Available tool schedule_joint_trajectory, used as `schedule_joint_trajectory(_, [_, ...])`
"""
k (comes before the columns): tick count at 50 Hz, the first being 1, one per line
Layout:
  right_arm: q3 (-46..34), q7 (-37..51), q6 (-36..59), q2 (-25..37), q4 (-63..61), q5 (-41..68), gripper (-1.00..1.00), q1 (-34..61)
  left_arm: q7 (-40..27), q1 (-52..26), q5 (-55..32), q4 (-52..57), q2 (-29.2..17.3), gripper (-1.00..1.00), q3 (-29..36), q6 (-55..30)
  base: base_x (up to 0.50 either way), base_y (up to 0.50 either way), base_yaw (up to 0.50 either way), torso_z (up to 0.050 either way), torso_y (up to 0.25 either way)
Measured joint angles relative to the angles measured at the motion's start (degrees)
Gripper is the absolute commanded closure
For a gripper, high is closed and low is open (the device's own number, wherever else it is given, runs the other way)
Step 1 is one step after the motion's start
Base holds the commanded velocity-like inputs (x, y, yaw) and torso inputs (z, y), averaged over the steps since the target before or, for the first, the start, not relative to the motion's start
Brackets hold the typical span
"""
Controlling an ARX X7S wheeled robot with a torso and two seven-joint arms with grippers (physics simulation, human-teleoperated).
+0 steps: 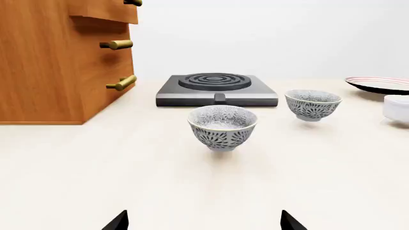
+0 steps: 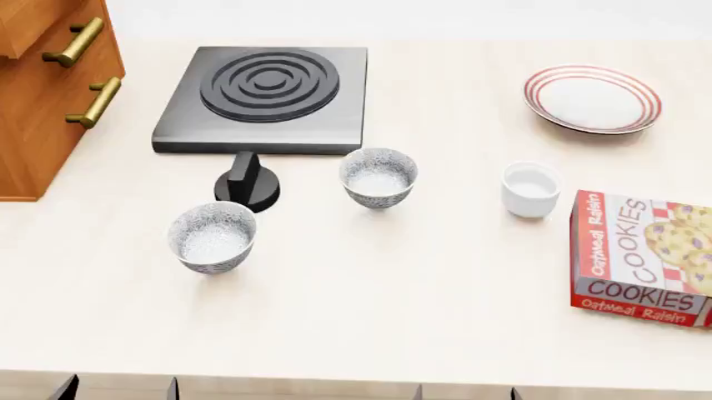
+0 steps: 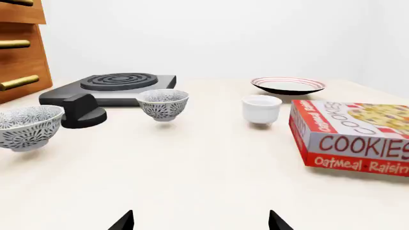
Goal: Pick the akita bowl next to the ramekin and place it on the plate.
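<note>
On the pale surface [image 2: 445,283], we are seeing open room along the near edge. The akita bowl [image 2: 378,177] is sitting upright between the ramekin [image 2: 529,189] and the stove knob [image 2: 249,182], well apart from the plate [image 2: 593,98]. Our right pincer [image 3: 200,221] and left pincer [image 1: 204,223] are hanging spread and empty, both well short of it. A cookie box [image 2: 645,257] is lying just beside the ramekin.

Counter [image 2: 445,300] bearing bowls [image 2: 378,177], hob [image 2: 267,96]
</note>
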Motion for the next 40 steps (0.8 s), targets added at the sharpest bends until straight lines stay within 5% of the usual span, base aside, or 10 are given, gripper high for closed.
schedule_joint_trajectory(24, [-2.7, 3.9, 0.3, 2.3, -0.5, 0.9, -1.00, 0.0, -3.6, 0.3, -1.6, 1.1, -2.4, -1.00, 2.4, 1.1, 0.00, 0.00, 0.00, 0.000, 0.000])
schedule_joint_trajectory(40, [-6.4, 6.0, 13.8, 4.6, -15.4, -3.2, -1.00, 1.9, -6.8, -1.3, -1.7, 15.5, -5.2, -1.00, 2.9, -9.1, 0.00, 0.00, 0.00, 0.000, 0.000])
